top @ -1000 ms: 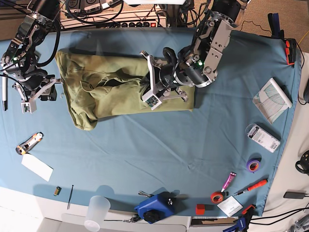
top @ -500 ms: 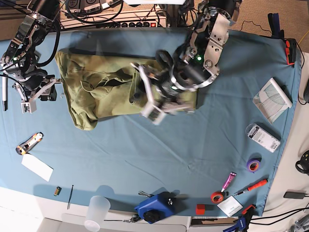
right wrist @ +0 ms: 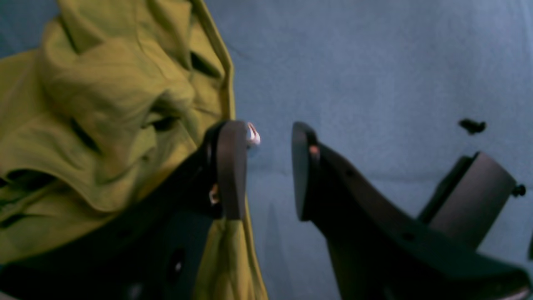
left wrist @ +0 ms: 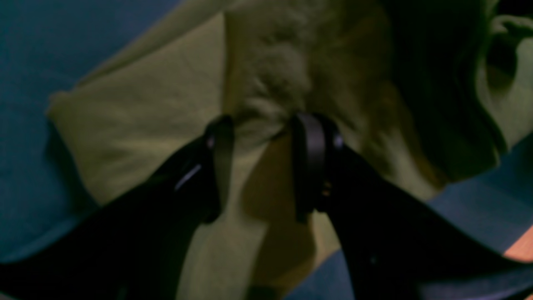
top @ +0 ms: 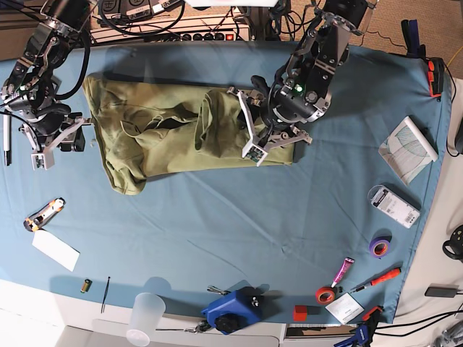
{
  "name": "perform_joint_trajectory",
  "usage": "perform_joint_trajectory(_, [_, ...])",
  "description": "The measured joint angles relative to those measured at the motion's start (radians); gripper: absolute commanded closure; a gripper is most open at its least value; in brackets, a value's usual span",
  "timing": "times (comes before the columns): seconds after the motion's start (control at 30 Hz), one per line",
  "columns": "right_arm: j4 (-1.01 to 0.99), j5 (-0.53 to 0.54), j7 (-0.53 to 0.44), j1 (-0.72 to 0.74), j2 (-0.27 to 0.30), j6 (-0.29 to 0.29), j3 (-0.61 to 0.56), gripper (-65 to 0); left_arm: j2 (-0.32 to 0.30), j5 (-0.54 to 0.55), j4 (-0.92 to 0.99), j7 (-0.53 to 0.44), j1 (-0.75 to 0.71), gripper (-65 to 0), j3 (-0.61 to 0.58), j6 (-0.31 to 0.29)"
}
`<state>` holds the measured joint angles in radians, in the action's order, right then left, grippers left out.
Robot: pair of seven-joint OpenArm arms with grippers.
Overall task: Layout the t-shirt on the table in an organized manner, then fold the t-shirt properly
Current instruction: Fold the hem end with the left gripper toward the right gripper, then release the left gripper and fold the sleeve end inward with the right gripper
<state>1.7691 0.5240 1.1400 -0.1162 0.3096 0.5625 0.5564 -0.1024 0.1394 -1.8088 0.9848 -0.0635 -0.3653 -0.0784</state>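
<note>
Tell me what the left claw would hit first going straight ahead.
Likely the olive-green t-shirt: its fabric lies right in line with the left claw, though how near is unclear.

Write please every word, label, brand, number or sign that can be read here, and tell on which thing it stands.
None can be read with certainty.
White rectangular packet with dark print: too small to read.
Slim pink tube with marks: too small to read.
Olive-green cloth t-shirt: no lettering shows.
</note>
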Motion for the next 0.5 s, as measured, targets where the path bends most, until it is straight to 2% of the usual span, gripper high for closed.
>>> perform_joint_trajectory(0.17, [0.000, -0.003, -0.015, 0.039, 0.000, 0.000, 0.002, -19.0, -0.001, 0.005, -0.130, 0.094, 0.003, -22.5, 0.000, 0.000])
perform_joint_trajectory(0.3, [0.000, -0.002, -0.015, 0.083, 0.000, 0.000, 0.002, -19.0, 0.000, -0.025, -0.304, 0.047, 0.002, -22.5, 0.000, 0.000])
perform_joint_trajectory(0.5, [0.000, -0.002, -0.012, 0.122, 0.002, 0.000, 0.004, -18.9, -0.006, -0.052, -0.295, 0.048, -0.061, -22.5, 0.000, -0.001])
